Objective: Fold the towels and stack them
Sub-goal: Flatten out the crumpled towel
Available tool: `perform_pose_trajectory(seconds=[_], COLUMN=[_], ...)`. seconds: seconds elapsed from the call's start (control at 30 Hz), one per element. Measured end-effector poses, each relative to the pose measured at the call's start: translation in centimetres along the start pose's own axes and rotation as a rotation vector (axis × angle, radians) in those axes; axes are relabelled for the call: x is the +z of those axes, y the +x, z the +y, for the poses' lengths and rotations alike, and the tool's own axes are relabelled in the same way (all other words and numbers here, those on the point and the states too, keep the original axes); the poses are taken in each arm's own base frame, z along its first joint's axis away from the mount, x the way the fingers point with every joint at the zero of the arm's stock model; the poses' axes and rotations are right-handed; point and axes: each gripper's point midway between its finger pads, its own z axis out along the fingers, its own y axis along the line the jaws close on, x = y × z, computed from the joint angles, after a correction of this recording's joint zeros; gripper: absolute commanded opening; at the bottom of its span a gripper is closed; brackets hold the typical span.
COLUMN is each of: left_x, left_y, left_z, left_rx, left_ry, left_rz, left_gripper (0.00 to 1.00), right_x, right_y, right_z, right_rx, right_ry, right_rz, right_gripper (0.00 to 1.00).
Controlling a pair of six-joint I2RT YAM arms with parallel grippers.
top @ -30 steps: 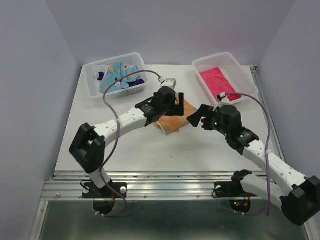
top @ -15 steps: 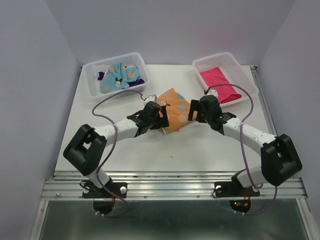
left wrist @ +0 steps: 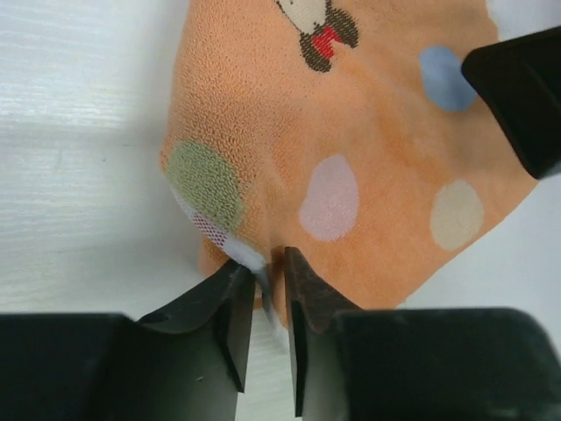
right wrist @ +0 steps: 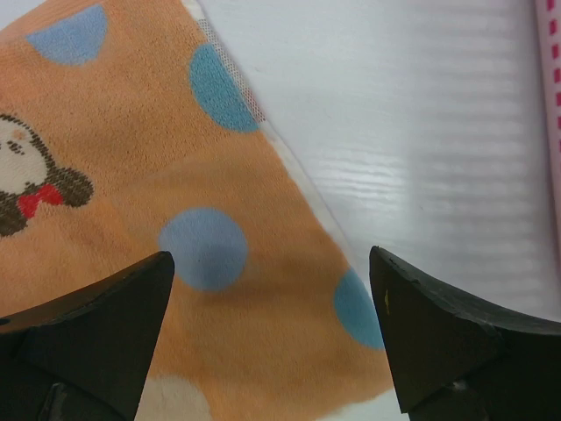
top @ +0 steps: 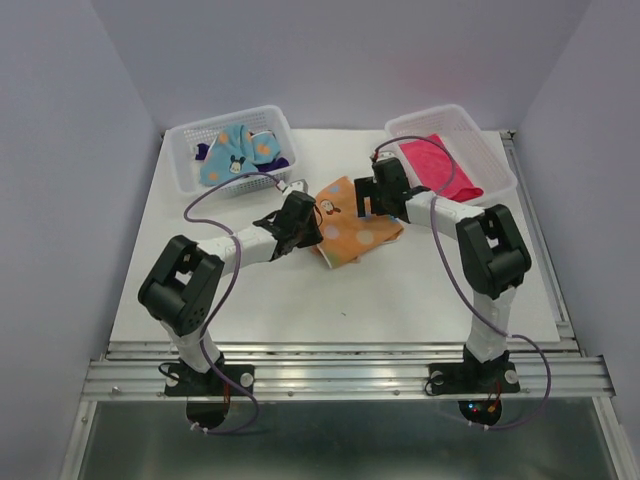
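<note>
From above, the orange towel [top: 352, 228] lies on the table [top: 420, 290] between both hands. The left gripper [top: 316, 225] is at its left edge and the right gripper [top: 364, 200] is over its far right corner. Well beyond the left gripper, a white basket [top: 183, 165] holds a light blue towel [top: 232, 155] and a dark purple towel [top: 282, 161]. Just right of the right gripper, a second basket [top: 482, 140] holds a pink towel [top: 438, 165].

In the left wrist view the fingers [left wrist: 223, 316] stand narrow, pinching the orange towel's hem. The spotted cloth spreads ahead of them, with a cartoon figure [left wrist: 320, 24] at its far end.

In the right wrist view the fingers [right wrist: 96, 324] are spread wide and hold nothing. The orange towel lies below them, mostly toward the left finger, with bare table ahead on the right
</note>
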Motion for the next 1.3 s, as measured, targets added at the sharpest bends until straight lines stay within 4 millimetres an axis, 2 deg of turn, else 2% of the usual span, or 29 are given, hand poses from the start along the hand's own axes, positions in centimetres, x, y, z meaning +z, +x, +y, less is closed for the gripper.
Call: perform_pose_trajectory(seconds=[0.07, 0.1, 0.13, 0.3, 0.4, 0.43, 0.5, 0.53, 0.63, 0.7, 0.77, 0.83, 0.97, 1.0, 1.03, 1.07, 1.13, 1.2, 1.23, 1.27, 1.3], left_x=[0.0, 0.0, 0.0, -0.1, 0.0, 0.0, 0.0, 0.0, -0.4, -1.5, -3.2, -6.5, -13.6, -15.8, -17.3, -18.7, -22.9, -25.4, -27.2, -28.1, -29.7], left_y=[-0.3, -0.3, -0.5, -1.0, -1.6, -1.7, -2.0, -2.1, -2.6, -3.4, -4.7, -6.3, -8.0, -8.2, -8.1, -8.1, -7.1, -6.2, -5.5, -5.2, -4.6], left_z=[-0.1, 0.0, 0.0, 0.0, -0.3, -0.4, -0.3, -0.3, -0.4, -1.0, -1.9, -3.2, -5.3, -6.0, -6.5, -7.0, -8.3, -9.5, -10.2, -10.6, -11.1], left_rx=[0.005, 0.008, 0.012, 0.021, 0.024, 0.026, 0.028, 0.028, 0.036, 0.036, 0.032, 0.023, 0.008, 0.007, 0.005, 0.005, 0.007, 0.017, 0.023, 0.023, 0.027], left_ry=[-0.002, -0.004, -0.007, -0.019, -0.016, -0.018, -0.021, -0.021, -0.02, 0.001, 0.04, 0.11, 0.28, 0.338, 0.38, 0.424, 0.555, 0.645, 0.708, 0.739, 0.794], left_rz=[-0.008, -0.01, -0.013, -0.021, -0.031, -0.034, -0.045, -0.048, -0.062, -0.086, -0.127, -0.193, -0.312, -0.34, -0.359, -0.373, -0.396, -0.398, -0.393, -0.394, -0.39], left_gripper=[0.21, 0.09, 0.02, 0.0, 0.0, 0.0, 0.0, 0.0, 0.0, 0.0, 0.0, 0.0, 0.0, 0.0, 0.0, 0.0, 0.0, 0.0, 0.0, 0.0, 0.0], right_x=[1.6, 2.4, 2.9, 5.0, 5.4, 5.6, 5.9, 5.9, 5.7, 4.9, 2.7, -0.6, -11.8, -14.0, -17.1, -19.3, -24.8, -28.9, -30.4, -32.1, -33.1], right_y=[0.0, 0.0, 0.1, 0.5, 0.2, 0.1, -0.1, -0.1, -0.1, -0.2, -0.9, -2.2, -8.3, -9.4, -10.2, -10.4, -10.4, -9.7, -9.5, -8.8, -8.4], right_z=[0.2, 0.5, 0.6, 1.2, 1.3, 1.4, 1.6, 1.7, 2.2, 2.3, 2.2, 2.0, 2.1, 2.2, 2.4, 2.6, 2.8, 3.3, 3.4, 3.6, 3.7], right_rx=[-0.018, -0.027, -0.033, -0.069, -0.076, -0.076, -0.07, -0.071, -0.072, -0.063, -0.049, -0.029, 0.033, 0.043, 0.059, 0.07, 0.094, 0.108, 0.113, 0.121, 0.124], right_ry=[-0.009, -0.014, -0.019, -0.033, -0.035, -0.036, -0.039, -0.047, -0.063, -0.073, -0.084, -0.104, -0.207, -0.235, -0.29, -0.331, -0.436, -0.531, -0.563, -0.614, -0.64], right_rz=[0.015, 0.018, 0.023, 0.042, 0.029, 0.025, 0.014, 0.014, 0.014, 0.015, -0.002, -0.04, -0.258, -0.312, -0.373, -0.406, -0.49, -0.539, -0.56, -0.572, -0.578], right_gripper=[0.94, 0.93, 0.9, 0.75, 0.48, 0.29, 0.13, 0.01, 0.01, 0.01, 0.01, 0.01, 0.01, 0.01, 0.01, 0.01, 0.01, 0.01, 0.01, 0.01, 0.01])
